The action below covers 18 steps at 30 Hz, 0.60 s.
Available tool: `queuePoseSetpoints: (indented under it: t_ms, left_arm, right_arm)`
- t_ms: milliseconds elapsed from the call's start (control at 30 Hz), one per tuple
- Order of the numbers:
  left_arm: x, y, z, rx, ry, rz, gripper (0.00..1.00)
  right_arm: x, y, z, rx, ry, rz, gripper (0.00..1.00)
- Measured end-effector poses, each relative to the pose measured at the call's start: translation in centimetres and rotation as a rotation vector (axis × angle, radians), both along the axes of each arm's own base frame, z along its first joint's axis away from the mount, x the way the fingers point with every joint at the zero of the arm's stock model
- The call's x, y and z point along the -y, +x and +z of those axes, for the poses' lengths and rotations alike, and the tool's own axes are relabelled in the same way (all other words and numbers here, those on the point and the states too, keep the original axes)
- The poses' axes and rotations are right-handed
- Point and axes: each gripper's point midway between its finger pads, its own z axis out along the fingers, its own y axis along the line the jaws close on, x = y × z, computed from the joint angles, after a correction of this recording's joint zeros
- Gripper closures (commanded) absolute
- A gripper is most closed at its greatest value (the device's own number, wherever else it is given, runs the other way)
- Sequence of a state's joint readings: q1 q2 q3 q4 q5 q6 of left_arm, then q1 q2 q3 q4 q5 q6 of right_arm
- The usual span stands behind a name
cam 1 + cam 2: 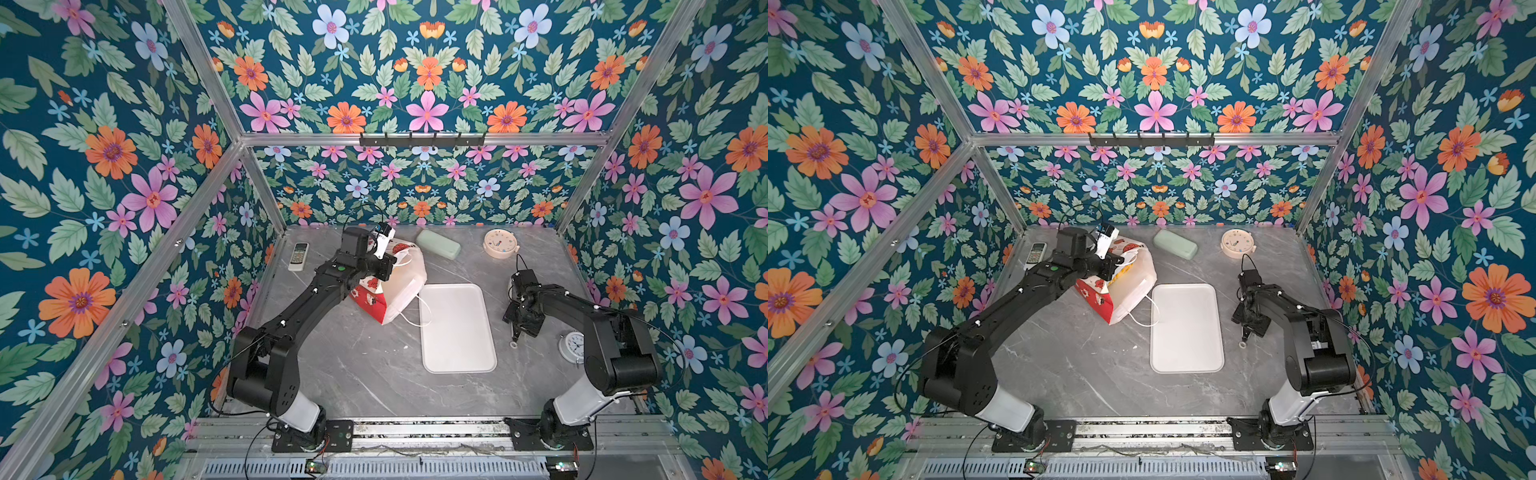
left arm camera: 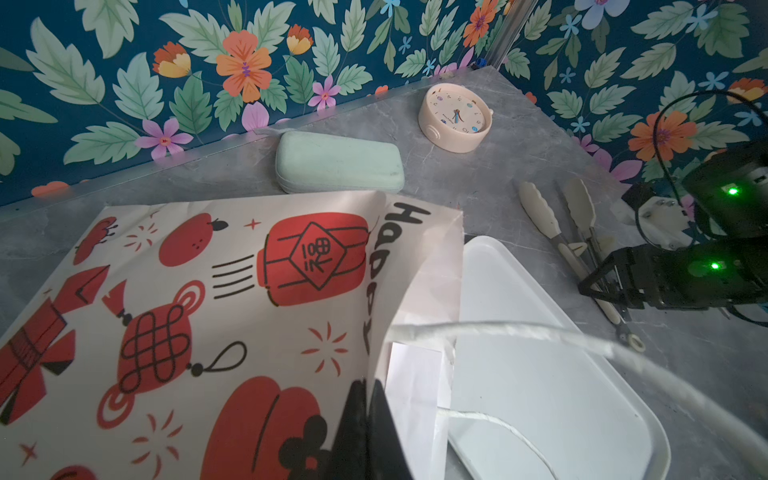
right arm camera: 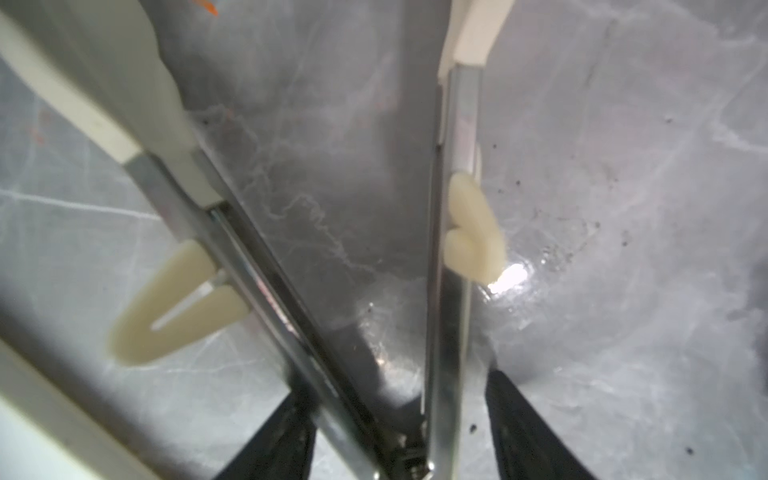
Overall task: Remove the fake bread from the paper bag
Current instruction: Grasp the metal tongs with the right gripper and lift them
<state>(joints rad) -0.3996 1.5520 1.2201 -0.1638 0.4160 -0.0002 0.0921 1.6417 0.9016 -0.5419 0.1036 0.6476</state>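
So: one paper bag lying on its side just left of the one white tray; can't see inside it. Left gripper is pinched onto the bag's rim. One pair of tongs lies right of the tray, whole only in the left wrist view. The right wrist view shows the right gripper straddling their arms; squeezing or not, can't tell. Two clocks: a peach clock at the back, and a white alarm clock showing in a top view only. One remote, one mint case.

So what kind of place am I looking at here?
Probably a robot test booth: two black robot arms bolted to an aluminium rail, and a marble-look tabletop boxed in by floral wallpaper panels on an aluminium frame.
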Motion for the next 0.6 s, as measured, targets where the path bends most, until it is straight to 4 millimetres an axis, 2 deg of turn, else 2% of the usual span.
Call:
queuePoseSetpoints:
  t_ms: [233,433,600]
  left_arm:
    - [0.0,0.0,0.0,-0.001,0.001,0.001,1.00]
    - [-0.1,0.1,-0.1,0.001,0.005,0.007,1.00]
    - [-0.2,0.2,0.1,0.007,0.007,0.013,1.00]
  right_arm:
    - [0.4,-0.2,0.0,0.026,-0.017,0.001,0.73]
    - [-0.3,-1.3,0.7,0.037,0.006,0.046,0.80]
    - [-1.7,-1.8,3.2,0.077,0.017,0.136,0.80]
